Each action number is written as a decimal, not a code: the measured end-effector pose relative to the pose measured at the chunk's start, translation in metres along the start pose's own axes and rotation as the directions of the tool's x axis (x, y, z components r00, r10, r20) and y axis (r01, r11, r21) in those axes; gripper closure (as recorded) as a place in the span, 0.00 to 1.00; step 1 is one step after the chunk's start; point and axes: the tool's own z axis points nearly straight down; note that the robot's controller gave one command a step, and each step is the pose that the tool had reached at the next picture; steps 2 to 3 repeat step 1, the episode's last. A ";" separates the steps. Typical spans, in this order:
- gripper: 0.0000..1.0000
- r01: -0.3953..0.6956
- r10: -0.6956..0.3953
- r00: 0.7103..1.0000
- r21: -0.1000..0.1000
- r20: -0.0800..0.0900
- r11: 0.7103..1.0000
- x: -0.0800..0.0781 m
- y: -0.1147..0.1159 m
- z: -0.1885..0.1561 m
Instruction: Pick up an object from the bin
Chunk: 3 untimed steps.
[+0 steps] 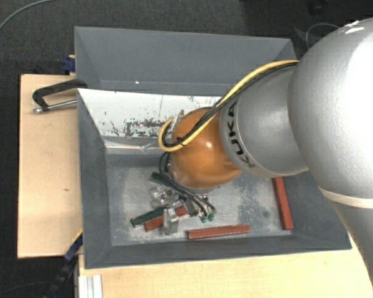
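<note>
My gripper (168,208) is low over the bin floor, left of the middle near the front wall, under the arm's orange dome. A dark green stick-like thing (143,218) lies just to its left, pointing at it. A small red piece (153,225) lies against the stick's near side, right by the gripper's tip. Whether anything is gripped is hidden by the gripper's metal parts. A flat red-brown bar (219,231) lies along the front wall, just right of the gripper.
A second red-brown bar (283,203) lies along the bin's right wall. The arm with its yellow cable covers the middle and right rear of the bin. The floor on the left is bare grey metal.
</note>
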 end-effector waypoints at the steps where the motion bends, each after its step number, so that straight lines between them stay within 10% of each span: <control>1: 1.00 0.000 0.000 1.000 0.001 0.008 1.000 -0.002 0.001 -0.057; 3: 1.00 0.000 0.000 1.000 0.001 0.008 1.000 -0.002 0.001 -0.057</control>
